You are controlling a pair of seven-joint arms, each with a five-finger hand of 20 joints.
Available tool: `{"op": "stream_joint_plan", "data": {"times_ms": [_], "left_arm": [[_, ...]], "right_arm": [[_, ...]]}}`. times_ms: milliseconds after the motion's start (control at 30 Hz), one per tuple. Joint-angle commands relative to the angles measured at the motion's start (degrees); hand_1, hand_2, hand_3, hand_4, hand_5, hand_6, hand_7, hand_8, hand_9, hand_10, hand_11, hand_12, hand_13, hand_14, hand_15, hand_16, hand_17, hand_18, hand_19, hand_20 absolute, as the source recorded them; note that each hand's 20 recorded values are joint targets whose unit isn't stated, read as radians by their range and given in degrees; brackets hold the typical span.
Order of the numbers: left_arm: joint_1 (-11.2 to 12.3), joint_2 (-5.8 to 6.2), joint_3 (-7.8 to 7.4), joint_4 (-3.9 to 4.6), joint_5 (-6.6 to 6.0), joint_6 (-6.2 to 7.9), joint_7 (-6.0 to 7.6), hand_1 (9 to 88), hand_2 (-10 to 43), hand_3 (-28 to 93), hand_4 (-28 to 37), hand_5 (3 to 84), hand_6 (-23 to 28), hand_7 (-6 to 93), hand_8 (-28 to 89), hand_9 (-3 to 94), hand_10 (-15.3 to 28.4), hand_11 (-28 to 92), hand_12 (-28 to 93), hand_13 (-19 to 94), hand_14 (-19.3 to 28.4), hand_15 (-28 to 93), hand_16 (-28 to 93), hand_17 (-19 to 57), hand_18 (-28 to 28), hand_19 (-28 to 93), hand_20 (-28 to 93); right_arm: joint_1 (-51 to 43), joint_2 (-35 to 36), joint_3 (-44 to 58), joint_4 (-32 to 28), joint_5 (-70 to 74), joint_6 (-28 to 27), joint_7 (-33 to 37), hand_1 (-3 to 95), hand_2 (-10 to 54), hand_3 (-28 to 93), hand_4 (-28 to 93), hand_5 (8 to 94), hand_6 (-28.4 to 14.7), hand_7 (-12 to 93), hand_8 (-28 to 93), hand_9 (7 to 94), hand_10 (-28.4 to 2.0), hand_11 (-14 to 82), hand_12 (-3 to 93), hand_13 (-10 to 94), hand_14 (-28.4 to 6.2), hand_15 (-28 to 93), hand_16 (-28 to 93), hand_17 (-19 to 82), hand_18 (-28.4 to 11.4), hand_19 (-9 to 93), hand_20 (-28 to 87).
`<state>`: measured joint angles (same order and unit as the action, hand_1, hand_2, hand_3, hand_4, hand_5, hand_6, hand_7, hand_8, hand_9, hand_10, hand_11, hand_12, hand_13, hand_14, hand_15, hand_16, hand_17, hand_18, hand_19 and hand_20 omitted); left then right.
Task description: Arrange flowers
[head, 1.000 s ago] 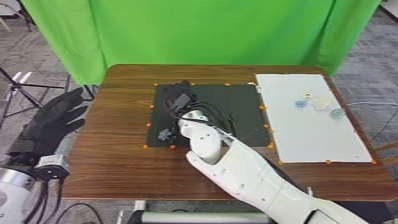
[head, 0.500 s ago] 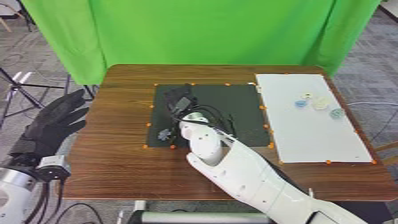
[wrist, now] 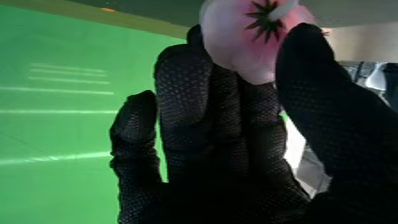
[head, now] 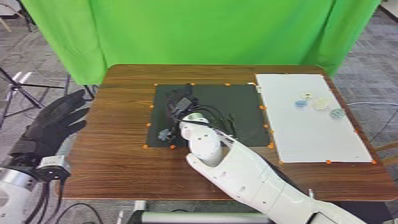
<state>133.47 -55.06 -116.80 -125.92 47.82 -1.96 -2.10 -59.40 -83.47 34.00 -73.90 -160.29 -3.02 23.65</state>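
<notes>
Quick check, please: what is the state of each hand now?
Left hand: open, holding nothing.
Right hand: closed on a pink flower, between thumb and fingers.

In the head view, the right hand [head: 186,104] is dark against the dark mat [head: 242,100], its outline hard to trace; it and the right arm [head: 233,172] hide part of the mat; that arm is cut off at five o'clock, the left arm [head: 12,194] between seven and eight, the green curtain [head: 213,35] at twelve; at three, the pale blossoms [head: 321,103] are too small to identify; in the right wrist view, the edge crops the pink flower [wrist: 233,45], its petals partly behind the thumb [wrist: 309,75].
</notes>
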Motion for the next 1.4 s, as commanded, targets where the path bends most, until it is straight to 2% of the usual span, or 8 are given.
{"op": "stream_joint_plan", "data": {"times_ms": [33,233,533,800,900,1100,1300,1400], "left_arm": [[0.71,-0.38,-0.35,-0.15,0.03,-0.33,-0.39,24.0,-1.9,70,-27.2,19.8,0.5,21.1,-11,18.4,8.9,8,20,12,12.0,16,6,-13.1,18.2,34,9],[0.88,-0.52,-0.51,-0.17,0.03,-0.35,-0.37,23.9,-1.9,70,-27.2,19.8,0.6,20.9,-11,18.4,8.8,8,20,12,12.1,16,6,-13.1,18.2,34,9],[1.40,-1.02,-0.59,-0.31,0.18,-0.13,-0.04,24.0,-1.8,70,-27.2,19.8,0.5,21.0,-11,18.4,8.9,8,20,12,12.0,16,7,-13.0,18.1,34,9],[3.95,-3.67,-1.70,-1.30,0.48,0.43,1.31,24.1,-1.8,70,-27.3,19.8,0.6,21.0,-11,18.4,8.8,8,20,12,12.1,16,7,-13.1,18.2,34,9],[4.99,-4.62,-2.21,-1.66,0.53,0.66,1.64,24.1,-1.7,70,-27.2,19.8,0.6,21.0,-11,18.4,8.8,8,20,12,12.0,16,6,-13.0,18.1,34,9],[6.44,-5.85,-3.19,-2.28,0.57,0.84,1.91,24.0,-1.8,70,-27.2,19.8,0.6,21.1,-11,18.4,8.8,9,20,12,12.0,16,7,-13.1,18.2,34,9],[7.81,-6.85,-3.89,-2.85,0.53,0.99,1.82,24.1,-1.7,70,-27.1,19.8,0.6,21.2,-11,18.4,8.8,8,20,12,12.0,16,7,-13.1,18.1,34,9],[8.30,-7.10,-4.13,-2.93,0.57,1.16,2.03,24.1,-1.8,70,-27.1,19.8,0.6,21.1,-11,18.4,8.8,8,20,12,12.0,16,7,-13.1,18.2,34,9]], "right_arm": [[0.26,0.30,-0.09,-2.47,-0.60,-0.17,0.03,35.2,-9.5,84,-28,60.3,2.2,34,-7,68.6,-9.4,27.1,24.6,66,-4.8,62,29,22,-20.6,77,56],[0.04,0.53,-0.11,-3.95,-0.22,-3.06,0.26,33.7,-9.5,86,-28,59.1,2.7,34,-16,66.5,-9.9,26.6,24.3,65,-5.1,63,29,21,-20.8,76,57],[-0.24,0.89,0.95,-5.47,0.85,-3.61,0.07,32.2,-9.5,86,-28,56.6,1.7,34,-17,63.9,-10.3,26.6,24.8,63,-5.7,64,29,20,-21.0,76,57],[-0.51,5.27,6.50,-16.27,4.92,-5.20,-0.24,28.8,-9.5,86,-28,50.1,-1.7,31,-15,56.4,-12.2,26.8,24.8,59,-7.3,65,28,18,-21.9,76,57],[-1.86,9.10,11.29,-19.93,7.55,-4.98,-0.05,28.1,-9.2,86,-27,46.8,-2.9,30,-14,50.8,-14.1,27.7,25.3,52,-9.5,66,26,16,-21.7,75,57],[-5.13,19.46,18.62,-20.58,10.19,-2.35,5.87,27.3,-9.0,87,-27,39.0,-4.7,27,-12,40.9,-16.0,24.7,25.4,41,-11.7,54,19,10,-21.0,67,50],[-10.67,28.20,25.00,-17.89,11.09,-4.25,12.66,26.7,-9.4,87,-27,32.9,-6.6,25,-10,32.5,-17.7,20.4,25.7,32,-14.2,39,17,7,-20.9,63,44],[-14.19,30.34,29.06,-17.64,12.12,-4.45,16.61,26.4,-9.5,87,-27,29.0,-8.8,22,-9,27.4,-19.1,14.7,26.0,26,-17.8,25,20,4,-21.9,57,35]]}}
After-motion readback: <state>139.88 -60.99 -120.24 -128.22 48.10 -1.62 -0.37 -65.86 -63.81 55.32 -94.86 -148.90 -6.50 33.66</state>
